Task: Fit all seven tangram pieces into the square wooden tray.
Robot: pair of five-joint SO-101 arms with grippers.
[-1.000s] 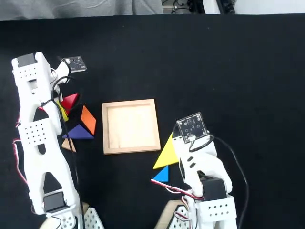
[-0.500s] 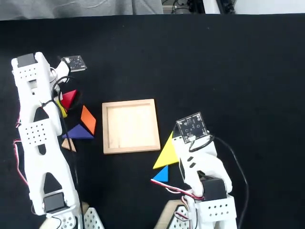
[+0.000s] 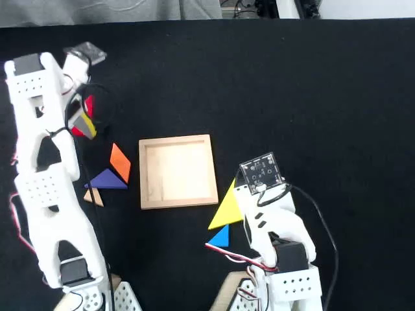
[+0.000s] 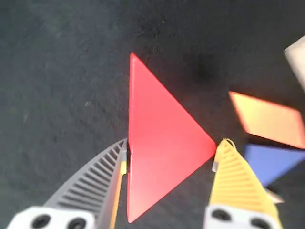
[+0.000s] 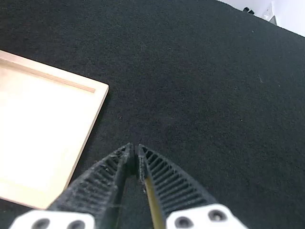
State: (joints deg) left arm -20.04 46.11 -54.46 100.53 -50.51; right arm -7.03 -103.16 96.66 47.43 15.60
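Grip first: your left fingers (image 4: 231, 162) are clamped on the red triangle (image 4: 162, 143), one grey finger and one yellow pressing on opposite sides of it, out at the far left of the counter (image 3: 324, 97). Close by in the high view you'll find the orange parallelogram (image 3: 120, 162), the purple triangle (image 3: 107, 180) just beneath it toward the arm bases, and a small tan triangle (image 3: 93, 197) beside that. All three lie flat on the counter just left of the square wooden tray (image 3: 178, 172). Your right fingers (image 5: 136, 155) are pressed shut, tip to tip, over black counter beside the tray's corner. The large yellow triangle (image 3: 228, 206) lies off the tray's near right corner, partly under your right arm. The small blue triangle (image 3: 220, 238) lies just past it toward that arm's base.
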